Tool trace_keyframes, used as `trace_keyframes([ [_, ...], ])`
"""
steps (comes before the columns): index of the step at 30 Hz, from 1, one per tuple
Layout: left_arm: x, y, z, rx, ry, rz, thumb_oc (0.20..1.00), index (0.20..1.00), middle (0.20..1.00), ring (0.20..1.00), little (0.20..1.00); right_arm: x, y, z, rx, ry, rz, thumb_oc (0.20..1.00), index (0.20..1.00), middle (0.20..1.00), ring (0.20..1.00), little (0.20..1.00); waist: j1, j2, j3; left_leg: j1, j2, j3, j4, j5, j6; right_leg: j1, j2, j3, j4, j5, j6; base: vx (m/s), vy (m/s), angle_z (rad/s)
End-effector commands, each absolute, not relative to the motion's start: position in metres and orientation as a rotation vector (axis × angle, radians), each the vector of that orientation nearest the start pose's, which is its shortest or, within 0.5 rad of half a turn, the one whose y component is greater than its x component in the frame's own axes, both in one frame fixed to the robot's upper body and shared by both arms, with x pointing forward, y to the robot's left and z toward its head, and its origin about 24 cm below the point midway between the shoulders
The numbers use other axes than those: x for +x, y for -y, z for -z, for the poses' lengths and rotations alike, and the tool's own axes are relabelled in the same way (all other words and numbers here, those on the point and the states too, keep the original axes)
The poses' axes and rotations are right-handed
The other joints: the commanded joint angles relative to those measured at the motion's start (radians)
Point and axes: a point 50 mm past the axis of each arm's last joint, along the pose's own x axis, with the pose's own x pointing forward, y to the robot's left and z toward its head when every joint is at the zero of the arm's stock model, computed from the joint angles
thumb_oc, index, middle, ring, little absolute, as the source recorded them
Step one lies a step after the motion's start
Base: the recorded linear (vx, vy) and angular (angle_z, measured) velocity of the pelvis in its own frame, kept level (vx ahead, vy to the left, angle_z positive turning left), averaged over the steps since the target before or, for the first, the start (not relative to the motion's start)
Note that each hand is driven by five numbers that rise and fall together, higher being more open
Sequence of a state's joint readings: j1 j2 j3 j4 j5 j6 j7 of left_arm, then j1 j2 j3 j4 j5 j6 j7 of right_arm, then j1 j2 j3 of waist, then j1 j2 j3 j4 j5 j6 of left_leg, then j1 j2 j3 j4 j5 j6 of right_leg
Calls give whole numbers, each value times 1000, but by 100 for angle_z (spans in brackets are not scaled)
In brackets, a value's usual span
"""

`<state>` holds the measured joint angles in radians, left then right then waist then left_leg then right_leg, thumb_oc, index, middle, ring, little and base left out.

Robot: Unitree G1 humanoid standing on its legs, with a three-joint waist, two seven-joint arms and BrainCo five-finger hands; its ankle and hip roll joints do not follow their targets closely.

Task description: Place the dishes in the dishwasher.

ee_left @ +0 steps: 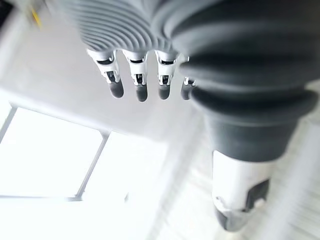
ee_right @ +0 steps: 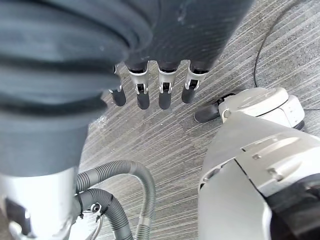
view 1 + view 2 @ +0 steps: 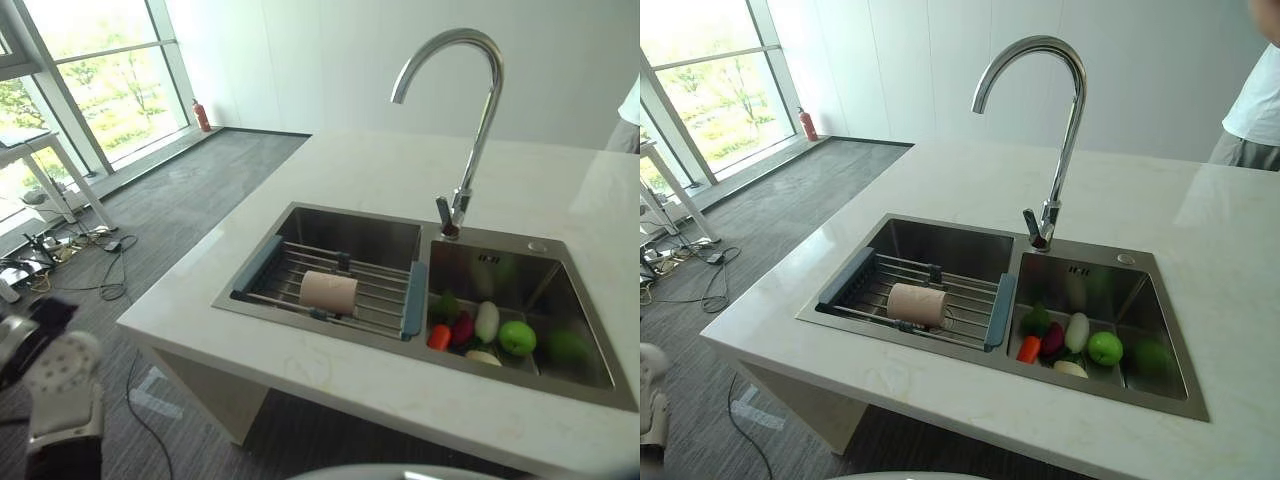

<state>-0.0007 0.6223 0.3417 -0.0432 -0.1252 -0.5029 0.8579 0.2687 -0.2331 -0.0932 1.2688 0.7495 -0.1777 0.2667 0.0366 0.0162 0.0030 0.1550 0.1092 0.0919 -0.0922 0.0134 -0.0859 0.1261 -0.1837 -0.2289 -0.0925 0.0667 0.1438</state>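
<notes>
Nearest to us, at the lower left, our left hand [image 3: 62,375] swings fast beside the counter [image 3: 330,385], pointing upward, well short of the sink [image 3: 350,225]. In its wrist view the fingers [image 1: 141,82] are straight and relaxed, holding nothing, with a bright window behind them. Our right hand [image 2: 150,75] shows in its own wrist view, pointing down at the grey carpet [image 2: 165,145]; its fingers [image 2: 165,92] are likewise straight and loose, empty, with a grey ribbed hose [image 2: 125,200] below.

No writing can be read on anything.

On the white counter the steel sink has two basins under a tall curved tap [image 3: 470,120]. Across the left basin lies a wire rack [image 3: 335,290] with blue ends, and on it a pale pink cup [image 3: 329,292] lies on its side. The right basin holds fruit and vegetables: a green apple [image 3: 517,337], a white piece [image 3: 487,321], a dark red one [image 3: 462,328] and an orange one [image 3: 439,337].

At the far right a person [image 3: 1255,105] in a white shirt stands by the counter. A red fire extinguisher [image 3: 202,116] stands by the far wall.
</notes>
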Motion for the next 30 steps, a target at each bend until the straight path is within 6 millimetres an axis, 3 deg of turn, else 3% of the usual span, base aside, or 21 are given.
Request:
trace_keyframes([
  [1, 223, -332, -198, 486, 808, -840, 1000, 1000, 1000, 1000, 1000, 19, 252, 162, 576, -1007, 603, 1000, 1000, 1000, 1000, 1000, -22, 10, 45, 2, -2, 42, 9, -79, 0, 21, -55, -39, 42, -80, 58, 31, -46, -7],
  [2, 246, -315, -195, 549, 690, -656, 1000, 1000, 1000, 1000, 1000, 22, 252, 162, 570, -1005, 593, 1000, 1000, 1000, 1000, 1000, -40, 15, 44, 4, -4, 48, 7, -79, 2, 14, -53, -25, 42, -74, 64, 30, -40, -14],
  [8, 298, -278, -210, 867, 538, -251, 1000, 1000, 1000, 1000, 1000, 17, 257, 162, 497, -1092, 554, 1000, 1000, 1000, 1000, 1000, -98, 34, 46, 15, -11, 78, 5, -89, 13, -8, -50, 29, 37, -52, 86, 68, -23, -23],
  [15, 324, -257, -214, 1040, 414, 21, 1000, 1000, 1000, 1000, 1000, 10, 264, 161, 432, -1155, 541, 1000, 1000, 1000, 1000, 1000, -143, 43, 69, 12, -17, 101, 5, -96, 16, -39, -59, 68, 36, -30, 106, 53, -9, -14],
  [19, 335, -245, -211, 1122, 320, 178, 1000, 1000, 1000, 1000, 1000, 22, 278, 156, 403, -1137, 543, 1000, 1000, 1000, 1000, 1000, -157, 55, 99, -10, -17, 110, 5, -89, 14, -70, -62, 88, 37, -18, 109, -51, 27, -19],
  [25, 338, -242, -203, 1164, 138, 427, 1000, 1000, 1000, 1000, 1000, 25, 289, 152, 383, -1116, 541, 1000, 1000, 1000, 1000, 1000, -161, 63, 115, -18, -7, 123, 5, -85, 6, -78, -63, 88, 23, -6, 117, -12, -1, -9],
  [30, 340, -250, -187, 1214, 26, 453, 1000, 1000, 1000, 1000, 1000, 25, 295, 149, 374, -1110, 536, 1000, 1000, 1000, 1000, 1000, -162, 64, 116, -16, -2, 125, 6, -81, 4, -74, -62, 86, 22, -8, 118, 21, 2, 0],
])
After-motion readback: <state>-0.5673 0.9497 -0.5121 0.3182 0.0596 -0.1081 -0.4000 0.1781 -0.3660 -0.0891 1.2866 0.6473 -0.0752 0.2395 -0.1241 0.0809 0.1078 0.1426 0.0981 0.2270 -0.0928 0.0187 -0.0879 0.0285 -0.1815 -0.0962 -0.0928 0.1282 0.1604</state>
